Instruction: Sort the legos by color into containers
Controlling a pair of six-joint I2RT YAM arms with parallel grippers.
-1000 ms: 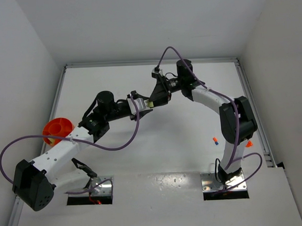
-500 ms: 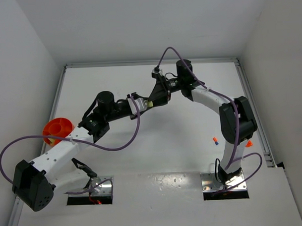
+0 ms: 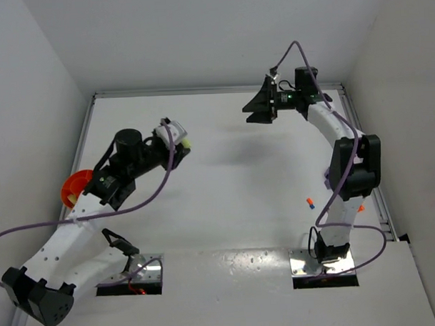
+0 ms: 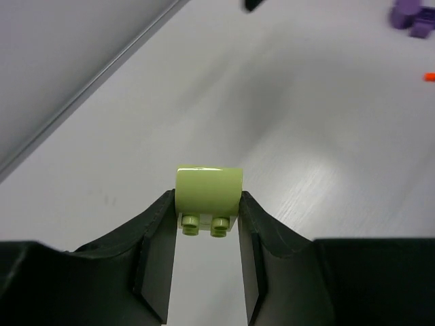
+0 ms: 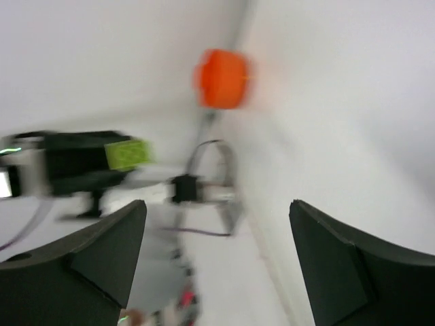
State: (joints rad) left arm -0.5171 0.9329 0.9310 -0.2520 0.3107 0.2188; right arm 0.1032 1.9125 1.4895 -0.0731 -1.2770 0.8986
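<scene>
White worktop (image 3: 226, 205) stretches open between the two arms, shut in by walls on the left, right and far sides, with a metal rail (image 3: 368, 165) along its right edge. Nearest the bases, on the right, a tiny orange-blue brick (image 3: 309, 202) lies in the open just left of the right arm. An orange brick (image 3: 360, 208) sits between that arm and the rail, partly hidden by the arm.

On the left, the bowl (image 3: 77, 185) stands close to the left wall. The left arm covers its right part, so its compartments cannot be made out.

Farther in, the left pincer (image 3: 179, 141) hangs left of centre, clamped on a lime brick (image 4: 209, 189) held by its sides, studs towards the wrist, with free surface ahead. In its wrist view a purple shape (image 4: 410, 13) is cut off at the top right corner and an orange speck (image 4: 429, 76) at the right edge; neither is clear enough to name.

Farthest, the right pincer (image 3: 251, 110) is up near the far wall, well apart from the left one, jaws spread wide with nothing between. Its wrist view is smeared; the bowl there is only an orange blob.
</scene>
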